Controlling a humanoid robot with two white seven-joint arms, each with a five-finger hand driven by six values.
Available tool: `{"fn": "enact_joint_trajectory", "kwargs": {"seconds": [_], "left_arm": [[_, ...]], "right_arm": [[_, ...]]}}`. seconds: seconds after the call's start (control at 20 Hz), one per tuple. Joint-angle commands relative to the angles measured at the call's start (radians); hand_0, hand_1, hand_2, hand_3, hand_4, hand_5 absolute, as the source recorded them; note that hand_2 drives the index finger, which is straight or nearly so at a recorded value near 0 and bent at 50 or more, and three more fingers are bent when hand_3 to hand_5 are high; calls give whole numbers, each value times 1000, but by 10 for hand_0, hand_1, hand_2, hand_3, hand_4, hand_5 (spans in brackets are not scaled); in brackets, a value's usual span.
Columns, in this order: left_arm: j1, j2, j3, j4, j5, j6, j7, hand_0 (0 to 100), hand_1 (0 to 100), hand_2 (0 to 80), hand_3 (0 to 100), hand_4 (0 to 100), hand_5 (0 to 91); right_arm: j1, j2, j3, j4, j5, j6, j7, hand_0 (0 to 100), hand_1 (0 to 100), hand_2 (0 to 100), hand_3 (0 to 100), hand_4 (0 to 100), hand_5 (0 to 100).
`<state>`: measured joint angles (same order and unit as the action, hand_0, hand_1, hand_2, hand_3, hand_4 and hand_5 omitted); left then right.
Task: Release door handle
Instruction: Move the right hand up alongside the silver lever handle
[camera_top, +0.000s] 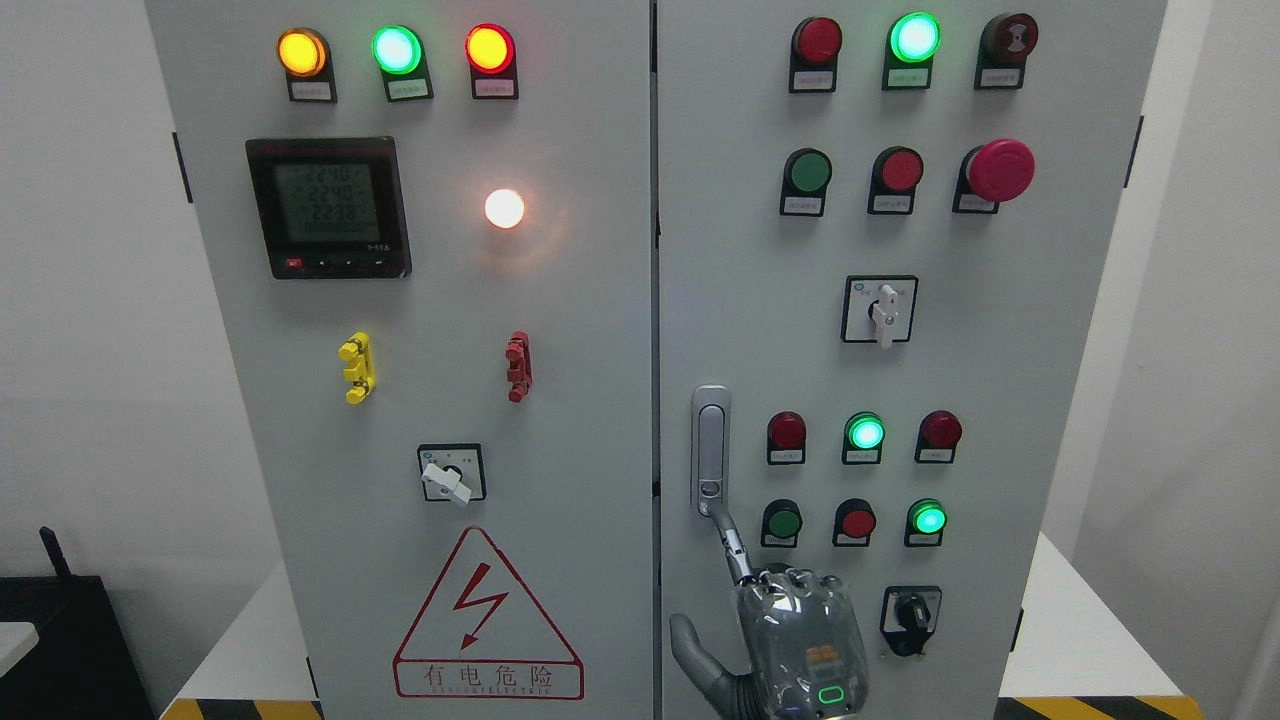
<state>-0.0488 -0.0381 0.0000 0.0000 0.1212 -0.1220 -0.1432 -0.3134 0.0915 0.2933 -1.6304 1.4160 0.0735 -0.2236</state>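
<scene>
Head view: the handle (710, 450) stands upright on the right door (1000, 380), at about 5 o'clock from frame centre, just right of the seam between doors. The right hand (790, 630) rises from the bottom edge at 6 o'clock, index finger (730, 540) stretched up to touch the handle's lower end, other fingers curled, grasping nothing. The handle looks like rigid, smooth, slippery metal; hold would go on its long lever. Left hand unseen.
</scene>
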Motion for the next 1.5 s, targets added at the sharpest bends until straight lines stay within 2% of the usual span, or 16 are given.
{"fn": "enact_joint_trajectory", "kwargs": {"seconds": [0.0, 0.2, 0.65, 1.05, 1.45], "left_arm": [[0, 0, 11, 17, 0, 1, 1, 120, 389, 0, 0, 0, 0], [1, 0, 11, 17, 0, 1, 1, 120, 389, 0, 0, 0, 0], [1, 0, 11, 17, 0, 1, 1, 120, 389, 0, 0, 0, 0], [0, 0, 11, 17, 0, -1, 1, 120, 389, 0, 0, 0, 0], [1, 0, 11, 17, 0, 1, 1, 120, 389, 0, 0, 0, 0]], "right_arm": [[4, 2, 0, 4, 6, 0, 3, 372, 258, 0, 1000, 937, 991], [7, 11, 1, 4, 9, 0, 20, 371, 258, 0, 1000, 937, 991], [5, 13, 0, 3, 9, 0, 20, 370, 257, 0, 1000, 938, 991], [8, 13, -3, -43, 8, -4, -5, 370, 255, 0, 1000, 937, 989], [45, 13, -5, -86, 5, -11, -10, 374, 255, 0, 1000, 934, 986]]}}
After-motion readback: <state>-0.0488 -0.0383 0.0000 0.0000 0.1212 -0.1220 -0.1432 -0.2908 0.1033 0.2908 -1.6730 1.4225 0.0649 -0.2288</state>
